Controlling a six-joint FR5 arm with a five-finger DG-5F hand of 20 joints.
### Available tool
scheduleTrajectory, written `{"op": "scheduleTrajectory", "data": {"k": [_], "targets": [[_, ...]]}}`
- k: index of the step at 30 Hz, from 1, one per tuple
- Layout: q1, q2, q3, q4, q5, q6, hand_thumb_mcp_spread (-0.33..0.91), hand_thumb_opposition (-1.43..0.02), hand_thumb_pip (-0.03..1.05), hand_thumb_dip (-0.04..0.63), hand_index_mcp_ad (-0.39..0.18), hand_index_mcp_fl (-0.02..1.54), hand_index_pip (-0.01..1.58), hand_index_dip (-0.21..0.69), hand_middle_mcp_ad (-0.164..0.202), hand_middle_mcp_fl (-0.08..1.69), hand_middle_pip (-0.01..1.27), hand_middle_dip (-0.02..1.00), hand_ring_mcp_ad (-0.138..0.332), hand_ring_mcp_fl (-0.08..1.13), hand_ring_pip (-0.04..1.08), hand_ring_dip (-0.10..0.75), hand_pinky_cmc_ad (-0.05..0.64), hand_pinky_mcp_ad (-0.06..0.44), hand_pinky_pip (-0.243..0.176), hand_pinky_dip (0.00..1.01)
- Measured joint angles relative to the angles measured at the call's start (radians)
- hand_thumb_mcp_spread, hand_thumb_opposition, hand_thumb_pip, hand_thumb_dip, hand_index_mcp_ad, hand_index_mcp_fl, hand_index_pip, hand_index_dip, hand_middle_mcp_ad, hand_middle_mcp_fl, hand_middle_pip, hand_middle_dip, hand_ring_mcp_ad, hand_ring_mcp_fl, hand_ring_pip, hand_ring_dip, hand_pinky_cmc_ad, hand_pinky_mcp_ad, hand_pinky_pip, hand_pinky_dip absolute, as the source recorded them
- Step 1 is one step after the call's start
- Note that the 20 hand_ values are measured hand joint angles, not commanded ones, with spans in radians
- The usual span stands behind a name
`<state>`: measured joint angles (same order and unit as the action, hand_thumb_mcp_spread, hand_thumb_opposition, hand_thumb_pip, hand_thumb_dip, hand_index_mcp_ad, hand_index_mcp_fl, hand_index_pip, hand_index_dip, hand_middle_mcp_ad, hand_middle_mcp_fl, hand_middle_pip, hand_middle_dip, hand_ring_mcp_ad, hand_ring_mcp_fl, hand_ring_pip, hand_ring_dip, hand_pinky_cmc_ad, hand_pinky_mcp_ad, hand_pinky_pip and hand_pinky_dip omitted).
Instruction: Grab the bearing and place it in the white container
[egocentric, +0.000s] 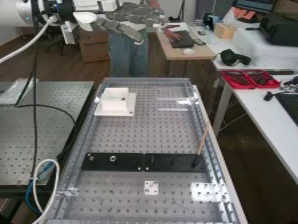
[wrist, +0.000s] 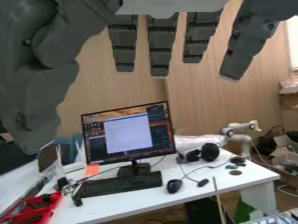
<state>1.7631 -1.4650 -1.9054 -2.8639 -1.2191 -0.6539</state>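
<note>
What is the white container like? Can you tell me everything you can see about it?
The white container is a small, boxy thing with straight walls. It stands upright on a flat white plate that sticks out around its bottom. It looks smooth, maybe plastic. It sits near the far end of the bench's metal top full of little holes, over toward the left side. The robot hand isn't touching it. I can't tell what's inside.

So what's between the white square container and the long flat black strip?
Between the container and strip, the high view shows bare grey perforated metal board.
</note>
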Motion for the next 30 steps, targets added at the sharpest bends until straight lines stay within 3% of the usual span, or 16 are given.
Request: {"op": "scheduleTrajectory", "data": {"k": [30], "targets": [[0.021, 0.013, 0.002, -0.018, 0.027, -0.029, 0.21, -0.74, 0.5, 0.159, -0.115, 0.19, 0.1, 0.066, 0.052, 0.12, 0.13, 0.25, 0.133, 0.0, 0.09, 0.119, 0.396, 0.311, -0.091, 0.42]]}}
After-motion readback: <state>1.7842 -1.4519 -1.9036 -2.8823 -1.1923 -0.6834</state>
